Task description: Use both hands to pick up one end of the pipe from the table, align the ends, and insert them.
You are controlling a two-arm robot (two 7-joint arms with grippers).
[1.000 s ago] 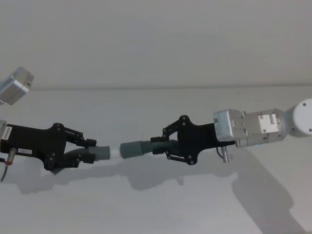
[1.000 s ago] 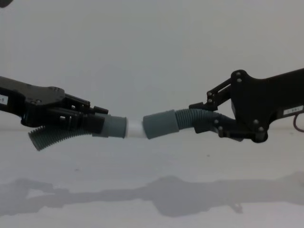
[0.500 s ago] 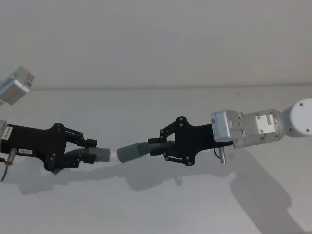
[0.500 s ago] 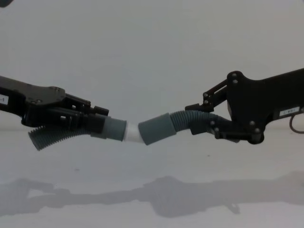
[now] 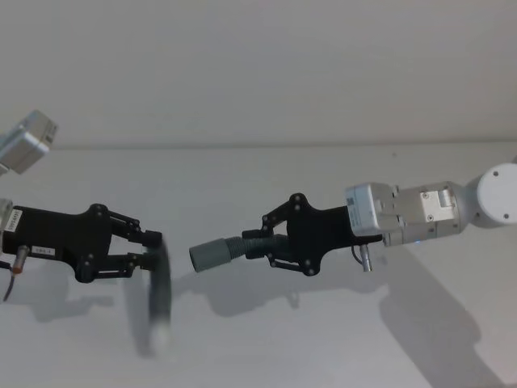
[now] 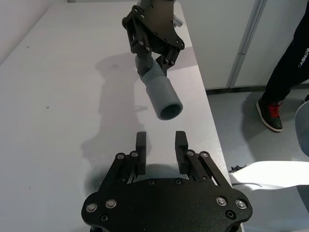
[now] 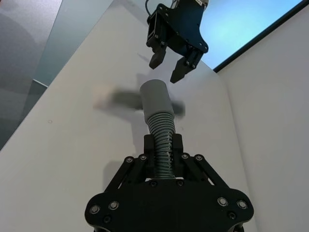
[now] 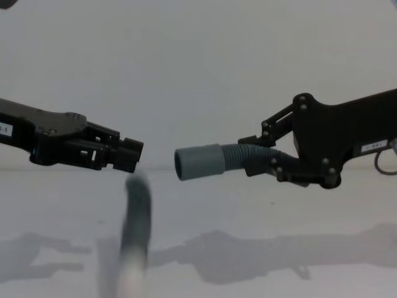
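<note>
Nearest and lowest, under the left tool (image 8: pixel 133 154): loose hose piece (image 8: pixel 135 230), motion-blurred, roughly upright, gripped by nothing, judged to be dropping toward the counter (image 5: pixel 323 178). Left tool: fingers apart, empty. Right tool (image 8: pixel 257 162): clamped on the ribbed part of the other hose piece (image 8: pixel 234 155), held above the counter, long axis running crosswise, hollow wide cuff (image 8: pixel 197 162) facing the left tool across a gap. Coming move judged a re-grasp: loose piece straight below the left tool, the nearer arm.
</note>
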